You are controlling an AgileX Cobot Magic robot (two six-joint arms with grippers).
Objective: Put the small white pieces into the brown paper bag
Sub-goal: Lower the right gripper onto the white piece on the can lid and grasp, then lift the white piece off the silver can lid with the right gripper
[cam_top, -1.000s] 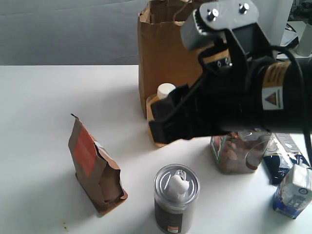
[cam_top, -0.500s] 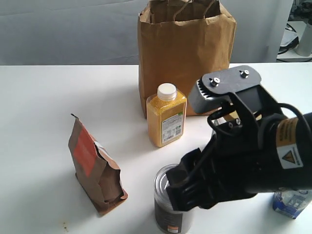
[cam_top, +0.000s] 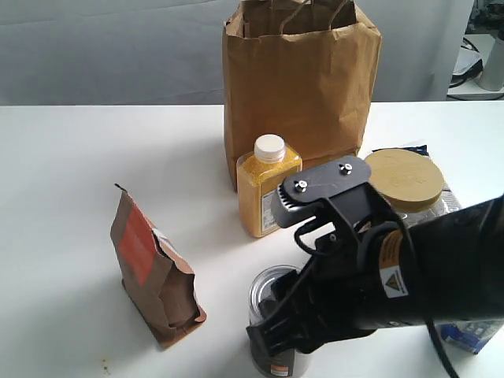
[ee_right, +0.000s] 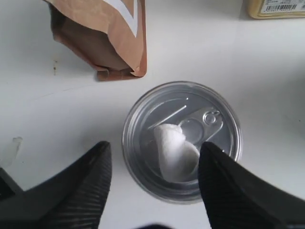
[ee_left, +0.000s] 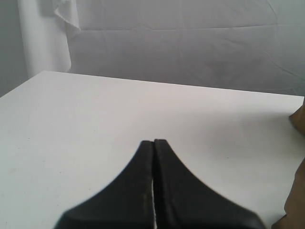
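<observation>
One small white piece, a soft lump, lies on the lid of a silver tin can. My right gripper hangs open just above the can, one finger on each side of the lump and neither touching it. In the exterior view the right gripper and its arm cover the top of the can, so the lump is hidden there. No other white pieces show. The brown paper bag stands upright at the back, its top open. My left gripper is shut on nothing over bare table.
A yellow bottle with a white cap stands in front of the bag. A small brown pouch with an orange label stands left of the can. A jar with a tan lid and a blue-white carton are at the right.
My right arm has swung down and forward from in front of the bag to just above the can, now hiding its lid in the exterior view. The jar's tan lid has come into sight.
</observation>
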